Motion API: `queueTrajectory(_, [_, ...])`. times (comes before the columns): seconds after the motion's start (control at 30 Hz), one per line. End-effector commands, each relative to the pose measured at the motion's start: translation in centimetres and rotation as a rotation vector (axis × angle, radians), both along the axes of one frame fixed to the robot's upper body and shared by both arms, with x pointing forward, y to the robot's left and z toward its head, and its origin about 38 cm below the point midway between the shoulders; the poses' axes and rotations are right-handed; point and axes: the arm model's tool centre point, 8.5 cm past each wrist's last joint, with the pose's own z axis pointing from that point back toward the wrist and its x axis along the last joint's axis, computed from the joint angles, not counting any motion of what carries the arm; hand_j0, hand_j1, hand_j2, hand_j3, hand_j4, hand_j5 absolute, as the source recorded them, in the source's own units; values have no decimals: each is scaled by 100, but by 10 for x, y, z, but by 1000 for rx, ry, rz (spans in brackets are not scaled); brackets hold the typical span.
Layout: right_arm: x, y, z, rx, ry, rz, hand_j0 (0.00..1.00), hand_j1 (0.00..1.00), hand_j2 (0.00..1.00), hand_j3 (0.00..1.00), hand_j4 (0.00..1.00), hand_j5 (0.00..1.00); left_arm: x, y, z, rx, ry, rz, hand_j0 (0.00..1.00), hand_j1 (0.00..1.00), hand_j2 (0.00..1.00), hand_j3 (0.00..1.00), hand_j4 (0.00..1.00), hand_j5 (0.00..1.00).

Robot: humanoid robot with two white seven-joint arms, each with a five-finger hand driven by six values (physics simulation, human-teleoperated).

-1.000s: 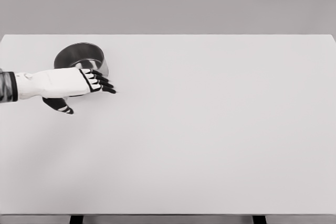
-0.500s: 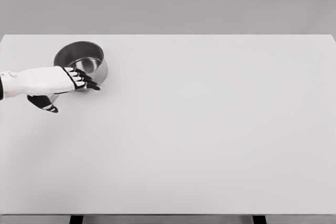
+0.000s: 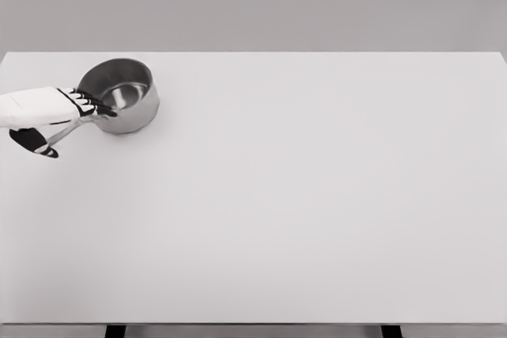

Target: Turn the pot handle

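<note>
1. Head view: the near half of the white table (image 3: pixel 301 219) is plain and flat, and its front edge runs along the bottom of the picture.
2. Two dark legs (image 3: pixel 116 331) peek out under that front edge, one at about 7 o'clock and one at about 5 o'clock.
3. Far off at about 10 o'clock, by the left edge, the left hand (image 3: pixel 59 108) comes in from the left on a white arm.
4. The hand is white on the back, with black fingers (image 3: pixel 97 105) that point to the right, toward 3 o'clock.
5. The fingers lie over the handle (image 3: pixel 70 130), which is thin and silver and sticks out from the pot toward 8 o'clock.
6. The black thumb (image 3: pixel 33 142) shows below the hand, next to the outer end of the handle.
7. I cannot tell if the hand is gripping the handle or only resting on it.
8. The pot (image 3: pixel 120 95) sits just past the fingertips, at the far left of the table.
9. It is round, shiny and silver, it stands upright, and you can see down to its bottom.
10. The far edge of the table runs behind the pot, and past it there is a plain gray wall (image 3: pixel 253 1).
</note>
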Motion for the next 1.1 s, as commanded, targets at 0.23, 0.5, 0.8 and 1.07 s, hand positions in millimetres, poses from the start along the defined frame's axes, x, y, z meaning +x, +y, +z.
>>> queueTrajectory(0.23, [0,0,0,0,0,0,100,100,100,100,100,100,9,30,-6,-15,22,105,100,100,100,100,100,100])
queueTrajectory(0.5, [0,0,0,0,0,0,100,100,100,100,100,100,20,43,0,-33,10,160,100,100,100,100,100,100])
queueTrajectory(0.8, [0,0,0,0,0,0,100,100,100,100,100,100,19,39,3,-56,10,147,100,100,100,100,100,100])
queueTrajectory(1.07, [0,0,0,0,0,0,100,100,100,100,100,100,20,25,8,-117,3,113,100,100,100,100,100,100])
